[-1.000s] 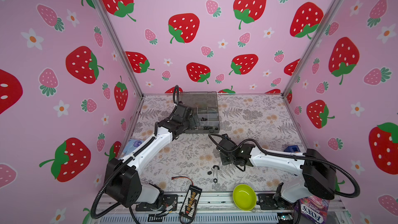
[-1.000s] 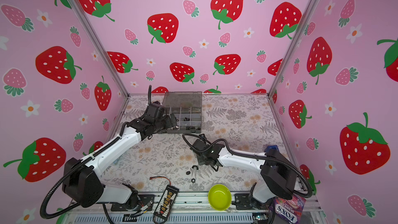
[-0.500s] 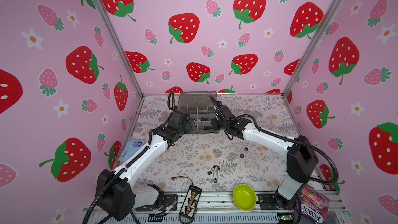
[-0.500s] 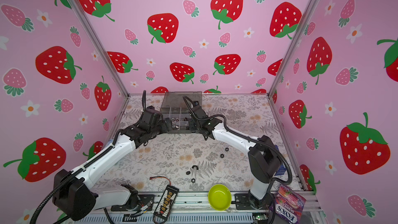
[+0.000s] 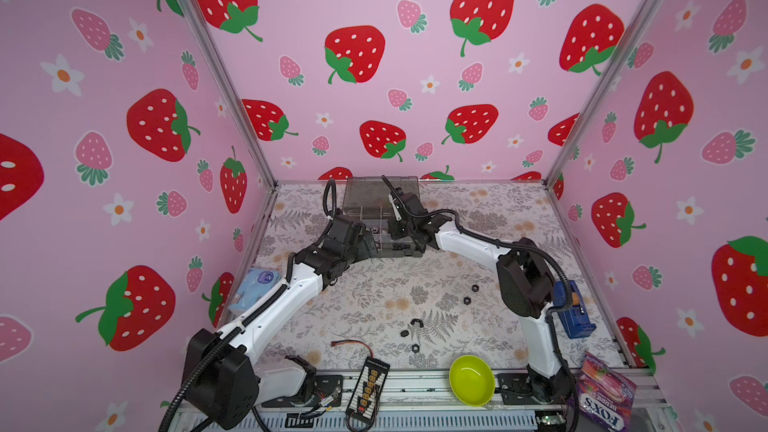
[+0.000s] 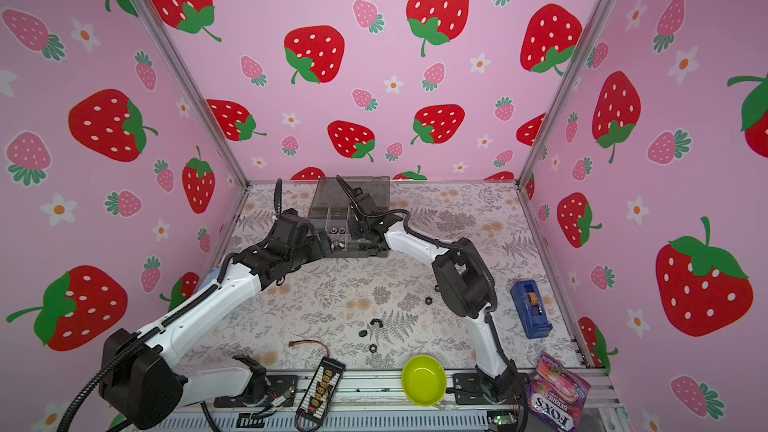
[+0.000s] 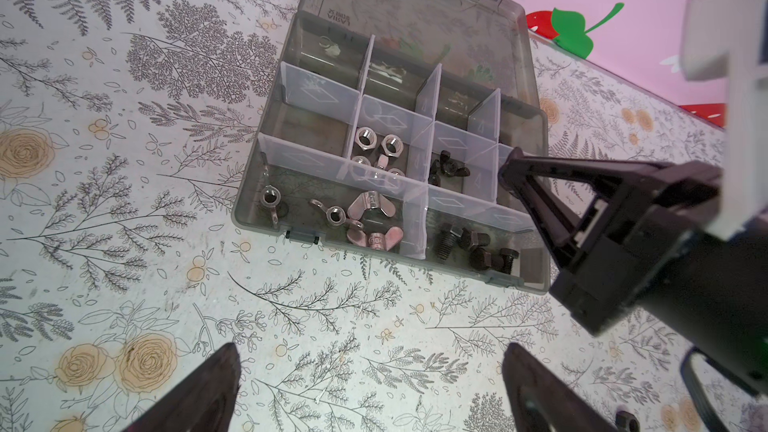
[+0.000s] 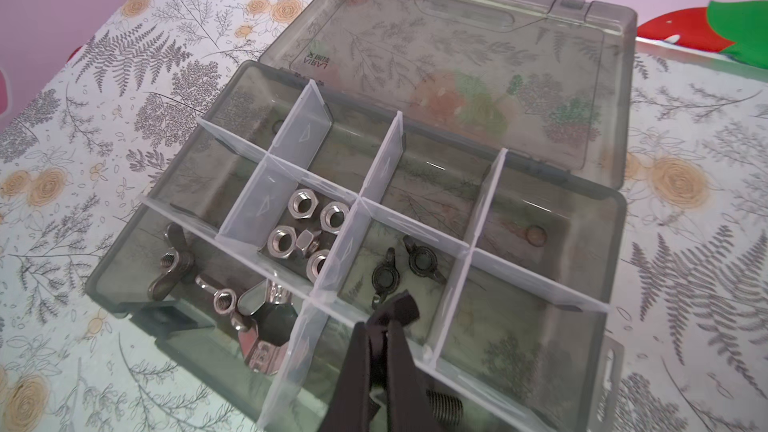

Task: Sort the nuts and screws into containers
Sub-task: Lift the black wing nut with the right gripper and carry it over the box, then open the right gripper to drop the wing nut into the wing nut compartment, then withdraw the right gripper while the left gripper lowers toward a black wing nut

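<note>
The containers are compartments of a smoky-grey organizer box (image 8: 124,261) (image 7: 245,211) (image 5: 365,195) (image 6: 353,193) with its lid open at the back of the mat. Separate compartments hold silver hex nuts (image 8: 307,218) (image 7: 374,143), silver wing nuts (image 8: 257,309) (image 7: 370,209), black wing nuts (image 8: 403,268) (image 7: 446,166) and black screws (image 7: 478,249). My right gripper (image 8: 380,324) (image 5: 395,230) hangs over the box, shut on a small black nut (image 8: 405,305) above the black wing nuts. My left gripper (image 7: 372,353) (image 5: 370,243) stands open and empty over the mat by the box's front. Several loose black nuts (image 5: 467,300) (image 6: 376,322) lie on the mat.
Along the front edge are a lime-green bowl (image 5: 471,380), a black charging board (image 5: 368,384) with a red-and-black wire, and a purple sweets bag (image 5: 602,396). A blue tape dispenser (image 5: 571,313) sits at the right, and a pale blue packet (image 5: 255,288) at the left.
My right arm has swung from the front of the mat to the box, staying shut. The left gripper has drawn back a little from the box, still open.
</note>
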You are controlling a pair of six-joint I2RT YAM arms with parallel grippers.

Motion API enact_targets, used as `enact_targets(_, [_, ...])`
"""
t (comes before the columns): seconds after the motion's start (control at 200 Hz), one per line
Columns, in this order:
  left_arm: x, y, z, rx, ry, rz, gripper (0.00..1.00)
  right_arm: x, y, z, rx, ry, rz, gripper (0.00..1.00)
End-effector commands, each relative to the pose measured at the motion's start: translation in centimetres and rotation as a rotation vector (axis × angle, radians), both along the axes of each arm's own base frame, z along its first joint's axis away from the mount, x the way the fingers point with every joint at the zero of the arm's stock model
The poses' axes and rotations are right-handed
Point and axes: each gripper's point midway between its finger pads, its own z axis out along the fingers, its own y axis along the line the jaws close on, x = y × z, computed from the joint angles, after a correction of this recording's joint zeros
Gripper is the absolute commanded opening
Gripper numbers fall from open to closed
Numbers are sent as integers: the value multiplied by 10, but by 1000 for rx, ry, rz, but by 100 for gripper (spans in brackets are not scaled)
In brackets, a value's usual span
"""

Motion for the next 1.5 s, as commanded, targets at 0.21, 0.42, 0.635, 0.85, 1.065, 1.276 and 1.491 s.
enact_targets(0.21, [-2,5,10,-10,-36,23,100,24,9,-12,15,-14,25,0])
enact_targets(0.42, [-3,3,8,-14,-28,17,100,33,10,-28,11,5,26,0])
enact_targets(0.635, [-5,4,7,-10,-16,13,100,34,13,-32,19,17,39,19])
enact_targets(0.85, [-6,1,7,-19,-12,1,100,33,11,-24,18,10,39,35])
enact_targets(1.065, [-9,-2,5,-20,-5,-35,100,29,3,4,30,-20,24,42])
enact_targets(1.276, [-22,-16,-6,-24,16,-149,95,17,-30,25,29,-35,-57,51])
enact_targets(1.491, [-53,-53,-30,20,22,-399,88,-13,-86,24,40,16,-177,65])
